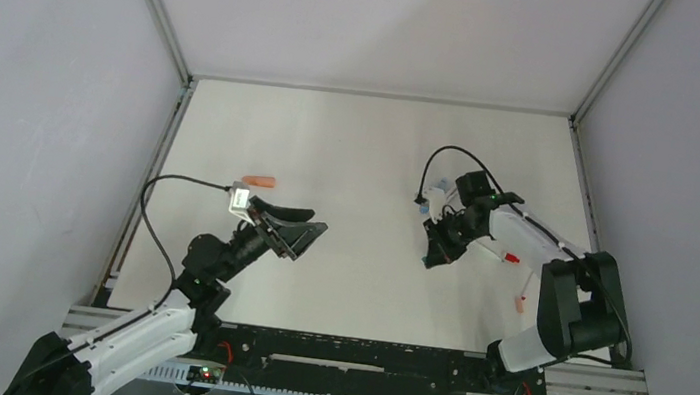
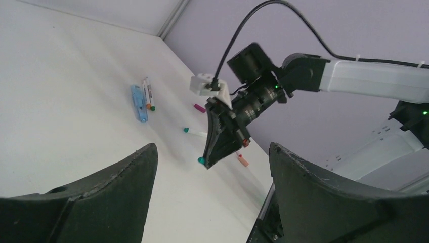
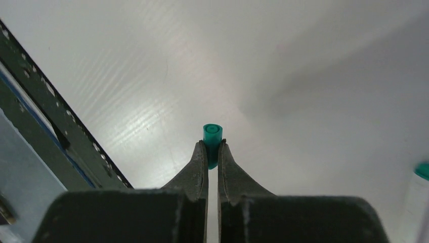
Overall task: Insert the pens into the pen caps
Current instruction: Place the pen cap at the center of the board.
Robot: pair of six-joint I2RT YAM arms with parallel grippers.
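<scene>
Above table (image 1: 371,160) | right gripper (image 3: 213,152) pinching teal cap (image 3: 212,134) | left gripper (image 1: 307,230) wide, empty

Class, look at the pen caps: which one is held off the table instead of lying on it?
The teal cap, pinched by the right gripper; the magenta cap and the salmon cap lie loose on the table.

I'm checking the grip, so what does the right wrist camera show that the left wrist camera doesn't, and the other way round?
Right wrist only: the teal cap close up, its end poking out of the grip. Left wrist only: the light blue tool, magenta cap, salmon cap and the open left gripper. Both: the right gripper shut on the teal cap.
</scene>
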